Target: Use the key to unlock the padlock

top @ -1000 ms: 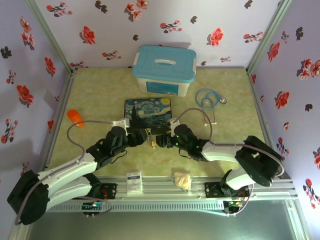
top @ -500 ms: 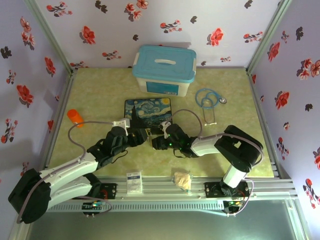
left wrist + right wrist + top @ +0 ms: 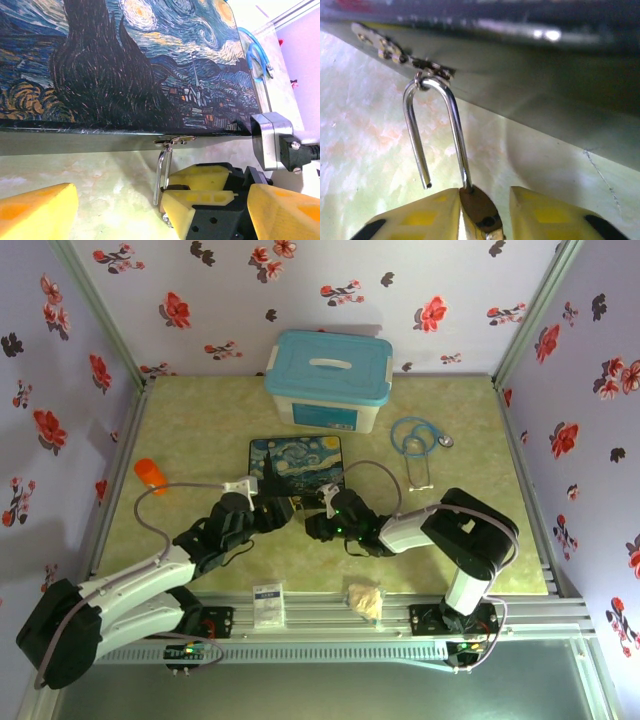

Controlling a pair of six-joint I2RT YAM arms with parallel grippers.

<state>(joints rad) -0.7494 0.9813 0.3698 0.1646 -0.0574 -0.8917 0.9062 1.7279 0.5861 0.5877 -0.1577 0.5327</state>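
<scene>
The padlock hangs by its thin silver shackle from the hasp on the front of the starry-night box. One shackle leg is free of the brass body. My right gripper has its jaws narrowed round that body: the left finger touches it, and a thin gap shows beside the right finger. My left gripper stands wide open above the table, facing the shackle and the right gripper's fingers. A silvery bit pokes out under the body; I cannot tell whether it is the key.
A white tub with a blue lid stands behind the box. A blue stethoscope lies to the right and an orange object at the left. A beige paper wad and a small white card sit by the near rail.
My right gripper slid left to the padlock at the box front and drew its jaws in round the body. The left gripper has hardly moved.
</scene>
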